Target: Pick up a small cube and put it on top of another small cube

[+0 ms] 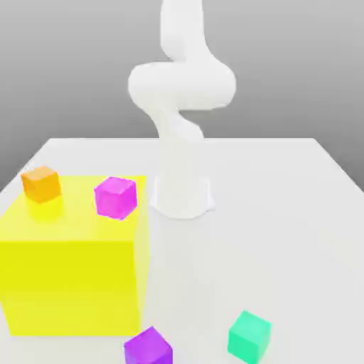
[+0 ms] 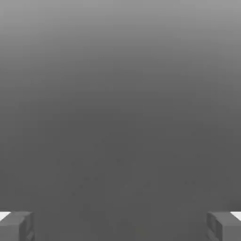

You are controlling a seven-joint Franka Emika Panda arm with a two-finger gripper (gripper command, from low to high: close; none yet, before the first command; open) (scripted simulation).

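Note:
The small teal-green cube (image 1: 249, 336) rests on the white table near the front, toward the exterior view's right. The small orange cube (image 1: 41, 183) sits on top of the big yellow block (image 1: 75, 277), at its far corner toward the exterior view's left. In the hand view my gripper (image 2: 120, 227) is open: its two grey fingertips (image 2: 16, 227) stand far apart with nothing between them, and plain grey background lies beyond. The white arm (image 1: 181, 106) rises from its base at the back of the table.
A magenta cube (image 1: 116, 197) also sits on the yellow block, to the right of the orange one. A purple cube (image 1: 148, 348) lies on the table (image 1: 284, 213) in front of the block, left of the teal cube.

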